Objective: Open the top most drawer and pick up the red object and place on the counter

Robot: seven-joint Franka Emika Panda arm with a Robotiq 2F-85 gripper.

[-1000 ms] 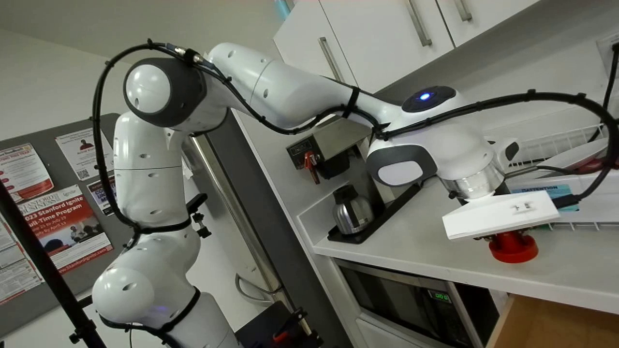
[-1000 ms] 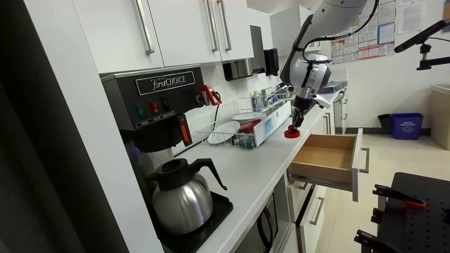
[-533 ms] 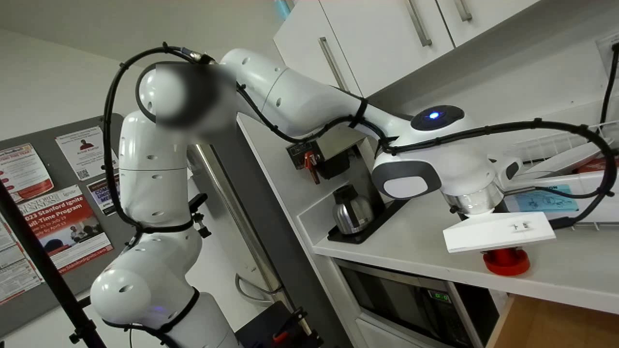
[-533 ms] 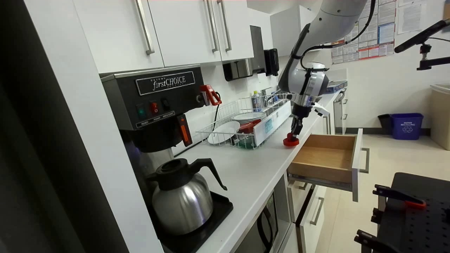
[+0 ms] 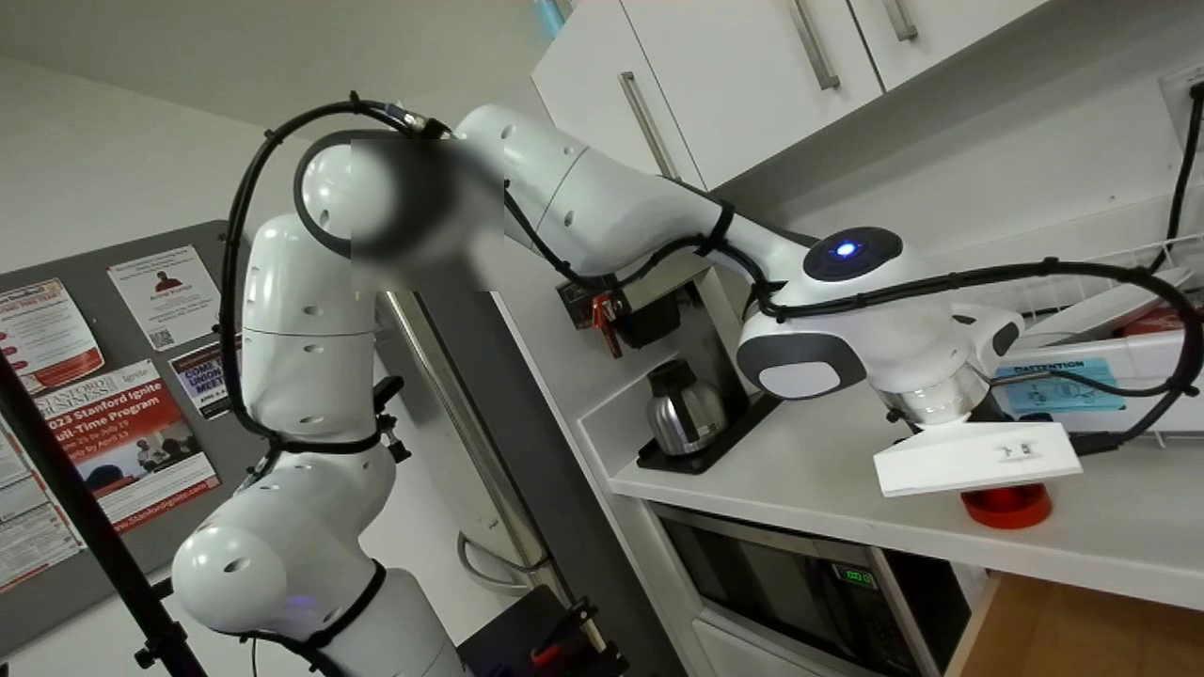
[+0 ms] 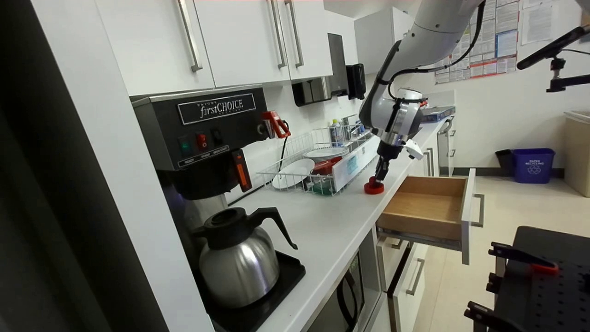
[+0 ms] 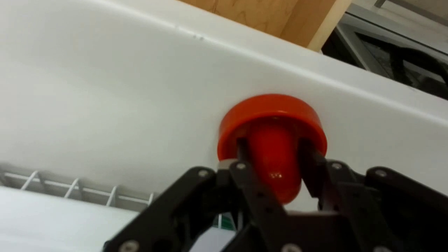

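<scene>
White counter [image 7: 115, 101] beneath red object [image 7: 274, 154]

Rounded white arm [image 5: 621, 207], black cable [image 5: 988, 276], blue light [image 5: 846, 249]; black gripper [image 7: 274, 144] with silvery screws [image 7: 203, 173].

In an exterior view, a shiny silver pot [image 6: 239, 274] sits on a black tray [image 6: 293, 269] by the coffee maker [image 6: 207, 131]. Farther back, a white wire rack [image 6: 298, 142] holds white plates [image 6: 293, 174]. A blue bin [image 6: 533, 165] and a black bin [image 6: 505, 162] stand side by side on the floor [image 6: 530, 200], and the near cupboards [image 6: 246, 46] have 3 handles [image 6: 189, 39].
</scene>
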